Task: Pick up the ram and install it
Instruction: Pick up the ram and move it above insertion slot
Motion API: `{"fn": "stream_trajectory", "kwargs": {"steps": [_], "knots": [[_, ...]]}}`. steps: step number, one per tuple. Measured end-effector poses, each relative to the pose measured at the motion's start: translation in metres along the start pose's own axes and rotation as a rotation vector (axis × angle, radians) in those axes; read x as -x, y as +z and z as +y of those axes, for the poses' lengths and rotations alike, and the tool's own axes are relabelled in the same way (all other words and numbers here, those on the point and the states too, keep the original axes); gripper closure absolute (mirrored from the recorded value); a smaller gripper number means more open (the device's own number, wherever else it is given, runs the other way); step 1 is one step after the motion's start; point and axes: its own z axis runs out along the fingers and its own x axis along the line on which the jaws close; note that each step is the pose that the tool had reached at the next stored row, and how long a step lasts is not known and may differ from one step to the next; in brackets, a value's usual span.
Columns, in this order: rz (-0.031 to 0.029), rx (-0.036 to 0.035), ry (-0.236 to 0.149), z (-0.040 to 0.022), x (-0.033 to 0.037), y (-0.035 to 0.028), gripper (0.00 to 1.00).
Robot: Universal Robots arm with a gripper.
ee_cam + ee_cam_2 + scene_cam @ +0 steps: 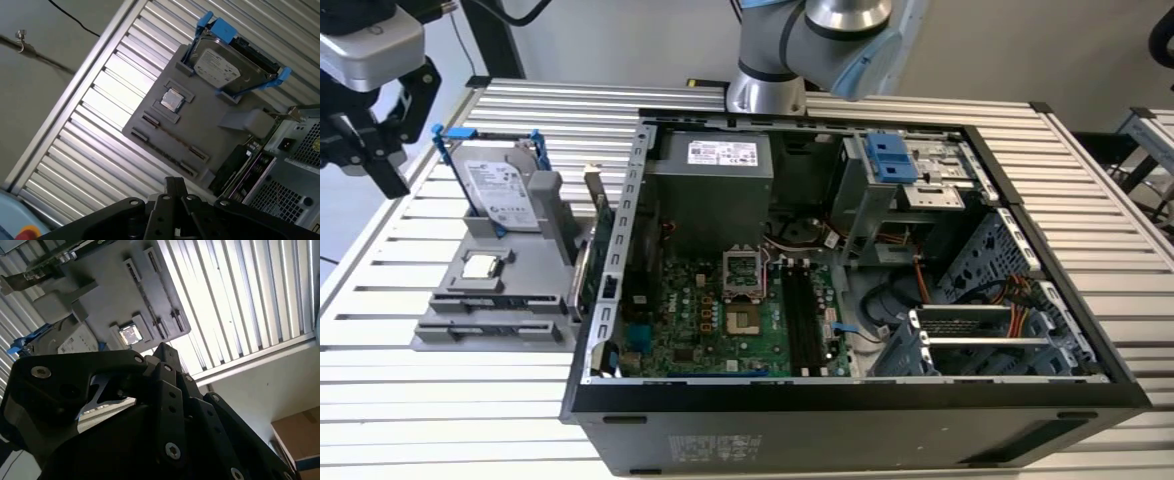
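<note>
Gripper point(176, 187) near the grey holder point(205, 125), holding nothing.
Its fingers point(170, 194) are pressed together with nothing between them. It hangs at the exterior view's left, over the bench point(454, 400) edge and apart from the holder. The ram point(596, 225) sits in the two long slots at the holder's front, well apart from the gripper. The drive point(500, 185) and the processor point(482, 266) sit in the same holder.
</note>
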Motion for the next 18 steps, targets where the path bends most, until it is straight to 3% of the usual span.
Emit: {"fn": "stream_trajectory", "kwargs": {"steps": [18], "knots": [[0.0093,-0.0044,-0.173,0.0,0.0,-0.0004,1.0]]}}
